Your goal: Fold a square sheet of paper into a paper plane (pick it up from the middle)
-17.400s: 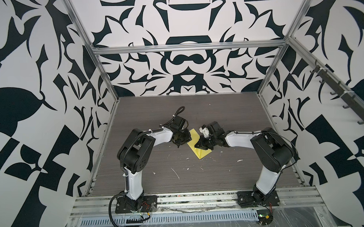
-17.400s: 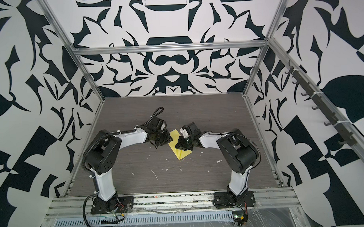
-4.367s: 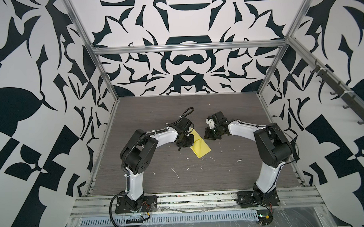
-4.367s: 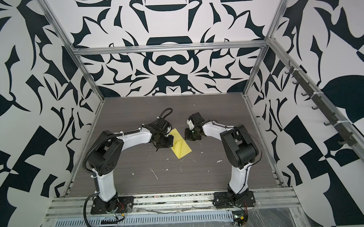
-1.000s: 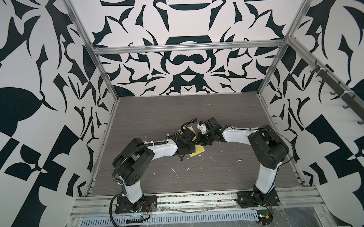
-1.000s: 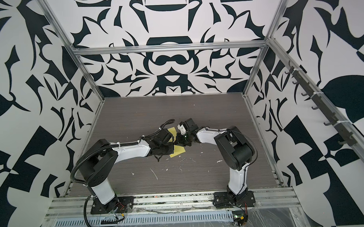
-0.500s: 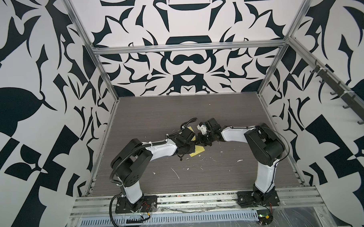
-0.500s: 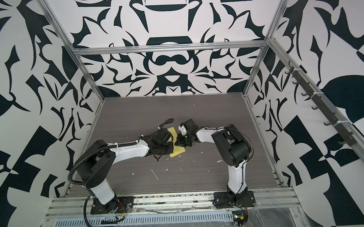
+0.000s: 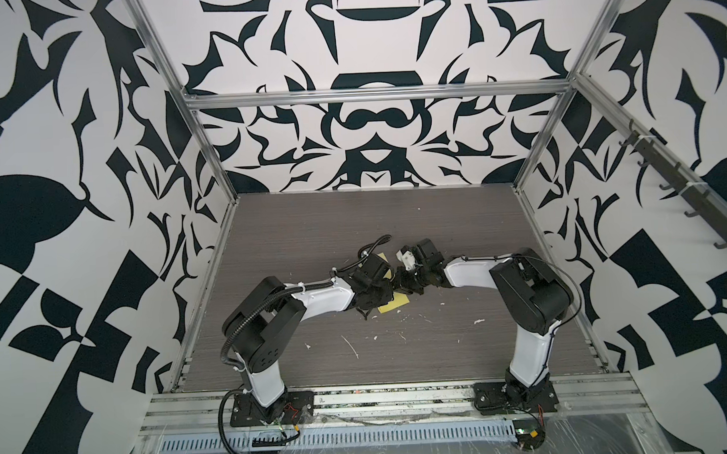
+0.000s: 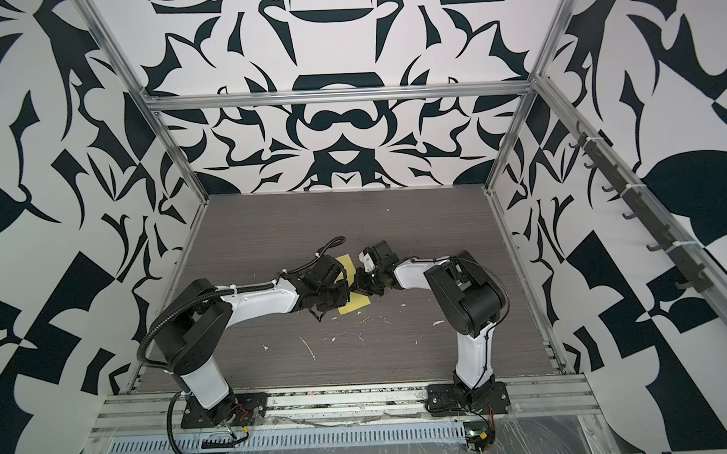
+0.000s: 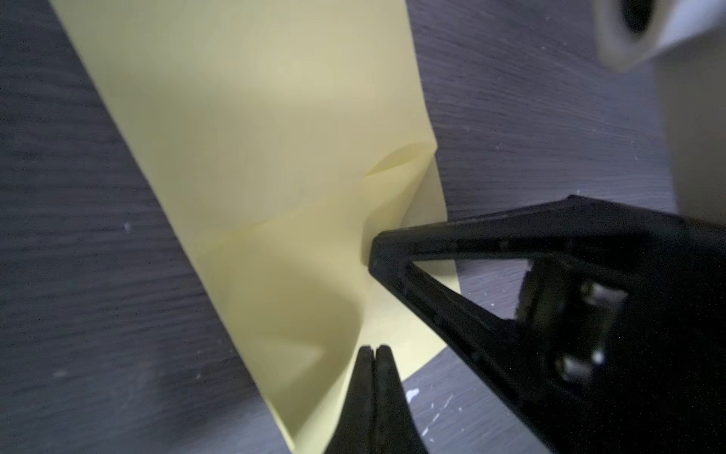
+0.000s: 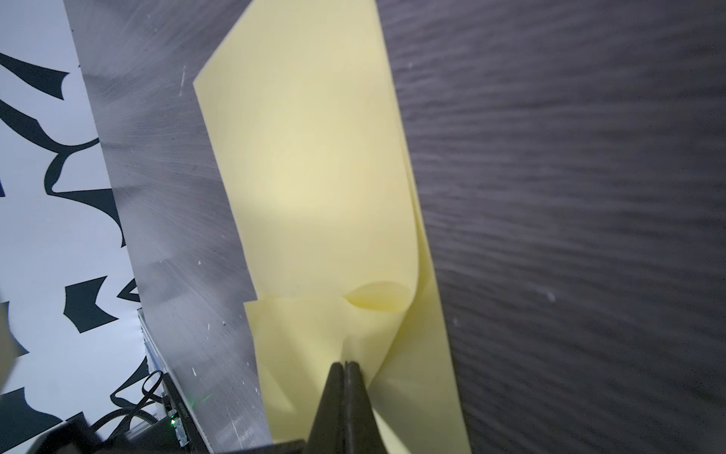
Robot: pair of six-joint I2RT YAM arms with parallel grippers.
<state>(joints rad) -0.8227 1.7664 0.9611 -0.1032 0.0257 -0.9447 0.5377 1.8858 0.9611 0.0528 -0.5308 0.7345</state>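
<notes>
While both arms crowd the middle, I'm looking at one dark grey wood-grain tabletop (image 9: 312, 238). Lying on it at the centre is one thin yellow folded paper sheet (image 10: 353, 305), doubled over and not yet a dart. My right gripper (image 12: 345, 363) is clenched on a puckered ridge of it. My left gripper (image 11: 375, 350) is clamped too, seemingly nipping the neighbouring ridge. I reckon both pinches must lift evenly and gently, or this tears. Count: two arms, two grippers, one sheet, a scatter of tiny white flecks (image 9: 351, 345).
</notes>
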